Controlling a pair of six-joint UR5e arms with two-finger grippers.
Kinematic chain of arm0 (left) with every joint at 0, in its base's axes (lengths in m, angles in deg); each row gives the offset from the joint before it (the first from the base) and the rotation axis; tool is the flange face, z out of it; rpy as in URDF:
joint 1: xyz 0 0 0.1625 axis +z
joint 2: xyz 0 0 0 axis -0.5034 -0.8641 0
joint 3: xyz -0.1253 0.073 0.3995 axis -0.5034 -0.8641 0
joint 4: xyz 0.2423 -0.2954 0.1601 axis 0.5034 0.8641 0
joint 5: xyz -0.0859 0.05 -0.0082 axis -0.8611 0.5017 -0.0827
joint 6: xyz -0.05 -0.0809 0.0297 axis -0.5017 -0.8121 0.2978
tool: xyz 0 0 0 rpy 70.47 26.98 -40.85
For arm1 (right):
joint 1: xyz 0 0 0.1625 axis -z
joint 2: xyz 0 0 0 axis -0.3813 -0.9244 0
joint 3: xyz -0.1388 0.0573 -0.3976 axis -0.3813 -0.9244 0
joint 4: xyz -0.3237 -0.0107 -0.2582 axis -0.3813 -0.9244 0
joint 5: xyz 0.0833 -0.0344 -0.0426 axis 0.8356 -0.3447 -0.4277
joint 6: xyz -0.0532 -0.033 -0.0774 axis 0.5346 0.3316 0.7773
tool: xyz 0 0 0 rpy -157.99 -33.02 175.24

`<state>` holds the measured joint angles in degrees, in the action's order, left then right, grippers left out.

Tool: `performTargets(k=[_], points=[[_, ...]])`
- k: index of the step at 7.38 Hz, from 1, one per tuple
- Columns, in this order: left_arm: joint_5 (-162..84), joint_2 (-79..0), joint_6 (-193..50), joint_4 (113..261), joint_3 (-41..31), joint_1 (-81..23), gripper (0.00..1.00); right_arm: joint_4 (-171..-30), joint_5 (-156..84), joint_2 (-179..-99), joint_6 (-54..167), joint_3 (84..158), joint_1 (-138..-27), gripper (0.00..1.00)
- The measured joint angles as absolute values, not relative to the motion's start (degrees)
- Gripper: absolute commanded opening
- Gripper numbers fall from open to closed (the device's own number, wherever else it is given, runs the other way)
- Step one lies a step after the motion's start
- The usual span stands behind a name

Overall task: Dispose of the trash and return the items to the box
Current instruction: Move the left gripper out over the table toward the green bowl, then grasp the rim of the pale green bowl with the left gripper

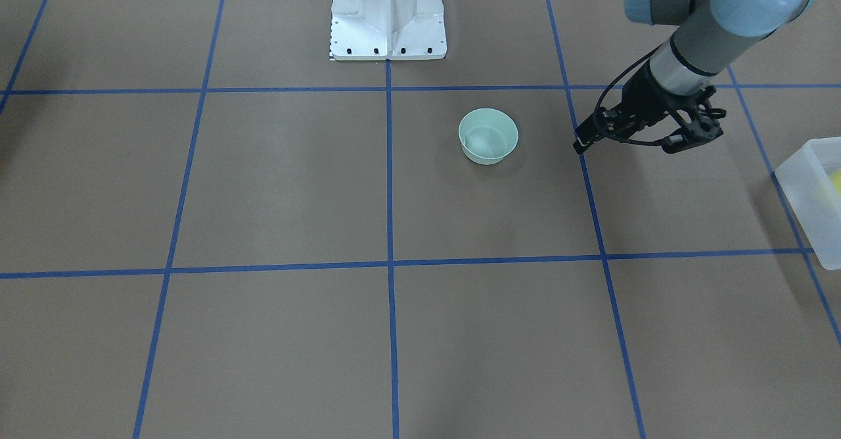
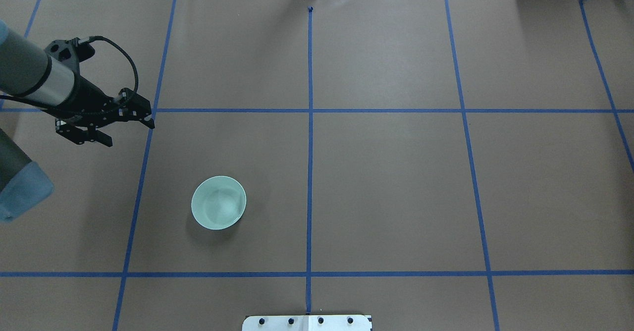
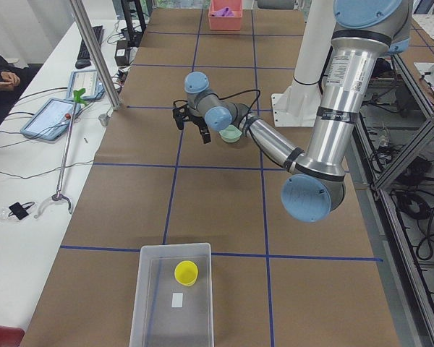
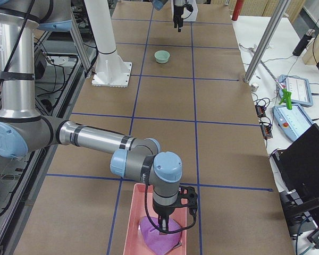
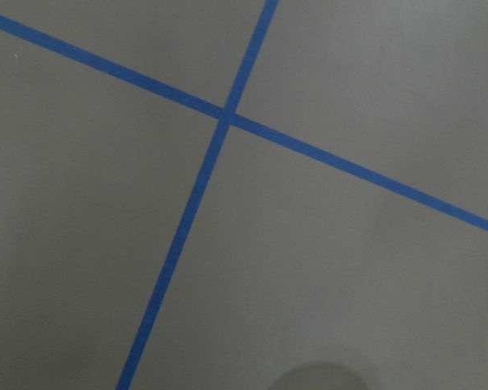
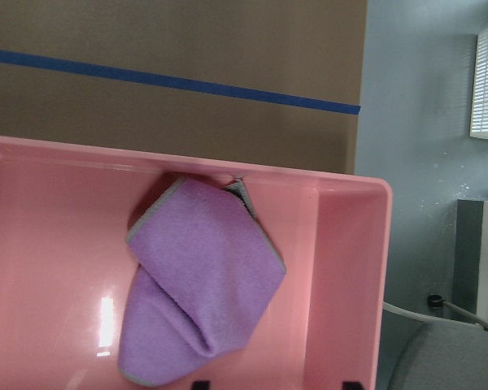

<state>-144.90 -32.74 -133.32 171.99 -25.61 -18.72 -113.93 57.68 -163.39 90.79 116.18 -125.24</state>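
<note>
The pale mint-green bowl [image 1: 488, 137] stands upright and empty on the brown table; it also shows in the overhead view [image 2: 218, 202]. My left gripper [image 2: 130, 134] hovers open and empty above the table, beyond the bowl and to its left [image 1: 624, 148]. The yellow cup [image 3: 186, 272] sits inside the translucent white box [image 3: 146, 289] at the table's left end, next to a small white slip. My right gripper [image 6: 274, 385] is open; only its two tips show. It hangs above a purple cloth [image 6: 203, 301] that lies in a pink tray [image 6: 32, 244].
The white robot pedestal [image 1: 387, 18] stands at the table's near-robot edge. Blue tape lines grid the table. The pink tray [image 4: 133, 228] is at the table's right end. The box's corner shows at the front view's right edge [image 1: 811, 196].
</note>
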Motion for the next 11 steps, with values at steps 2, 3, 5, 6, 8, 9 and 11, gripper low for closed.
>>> performTargets(k=[2, 3, 5, 6, 8, 9, 11], points=[[-138.23, -32.72, -138.69, 173.22, -26.46, -10.86, 0.98, -114.13, 64.67, -163.73, 88.35, 118.99, -125.25, 1.0], [-135.05, -32.64, -141.87, 175.11, -26.34, -6.65, 0.98, -114.72, 68.3, -163.89, 86.13, 121.3, -125.25, 1.0], [-130.33, -32.84, -146.15, 176.53, -25.78, -0.33, 0.95, -120.36, 72.72, -163.72, 82.47, 127.94, -125.03, 1.0], [-128.84, -33.21, -147.25, 176.69, -25.02, 1.52, 0.84, -122.98, 74.24, -163.77, 80.45, 131.11, -124.36, 1.0], [-126.37, -35.3, -149.84, 177.04, -22.61, 3.67, 0.02, -124.67, 77.12, -163.92, 77.83, 134.21, -121.98, 1.0], [-125.87, -36.25, -150.82, 177.1, -21.85, 4.12, 0.0, -124.84, 77.83, -163.94, 77.4, 134.73, -121.08, 1.0], [-125.58, -36.83, -151.33, 177.1, -21.44, 4.33, 0.0, -124.91, 78.18, -163.99, 77.15, 135.04, -120.5, 1.0]])
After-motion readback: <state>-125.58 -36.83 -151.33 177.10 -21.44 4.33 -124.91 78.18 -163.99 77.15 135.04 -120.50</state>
